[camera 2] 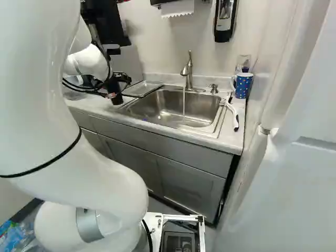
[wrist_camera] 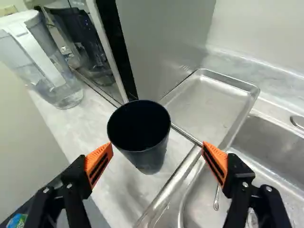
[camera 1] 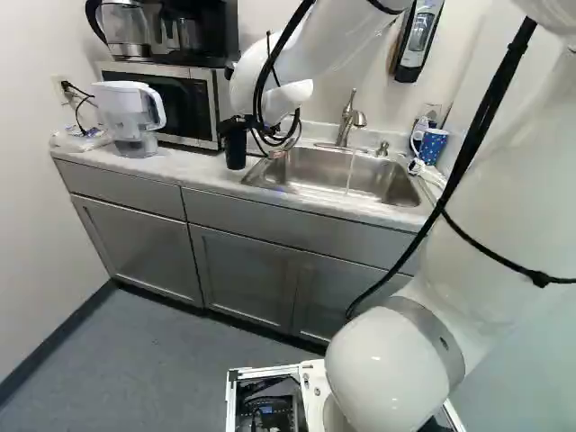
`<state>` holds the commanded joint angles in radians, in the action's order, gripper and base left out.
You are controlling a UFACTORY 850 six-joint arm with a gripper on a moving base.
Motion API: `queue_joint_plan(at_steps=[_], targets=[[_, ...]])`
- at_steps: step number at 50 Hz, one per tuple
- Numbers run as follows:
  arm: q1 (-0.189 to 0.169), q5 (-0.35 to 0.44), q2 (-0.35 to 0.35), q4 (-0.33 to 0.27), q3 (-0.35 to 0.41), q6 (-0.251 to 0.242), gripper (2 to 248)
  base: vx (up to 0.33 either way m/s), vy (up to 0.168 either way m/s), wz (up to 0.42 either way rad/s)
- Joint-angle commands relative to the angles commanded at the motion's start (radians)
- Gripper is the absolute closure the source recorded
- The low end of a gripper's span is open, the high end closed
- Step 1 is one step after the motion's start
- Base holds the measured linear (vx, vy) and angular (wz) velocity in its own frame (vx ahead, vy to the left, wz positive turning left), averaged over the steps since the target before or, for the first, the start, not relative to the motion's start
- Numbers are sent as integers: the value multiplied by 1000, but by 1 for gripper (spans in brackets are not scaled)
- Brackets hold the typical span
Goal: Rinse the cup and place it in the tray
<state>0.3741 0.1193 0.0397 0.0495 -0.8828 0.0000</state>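
Gripper (camera 1: 256,139) spread open, the dark cup (wrist_camera: 149,154) ahead, between the line of its fingers.
The cup stands upright on the counter (wrist_camera: 116,194), near the metal tray (wrist_camera: 209,104); beyond, water runs from the faucet (camera 2: 187,71) into the sink (camera 2: 142,107).

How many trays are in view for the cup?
1: a shallow metal tray, lying between the microwave and the sink basin. Others may be hidden behind the arm.
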Motion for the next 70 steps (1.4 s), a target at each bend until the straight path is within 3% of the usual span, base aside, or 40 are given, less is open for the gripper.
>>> queue_joint_plan(at_steps=[16, 70], targets=[[8, 79, -19, 0, 17, 0, 3, 0, 0, 0], [17, 226, -117, 0, 39, 0, 3, 0, 0, 0]])
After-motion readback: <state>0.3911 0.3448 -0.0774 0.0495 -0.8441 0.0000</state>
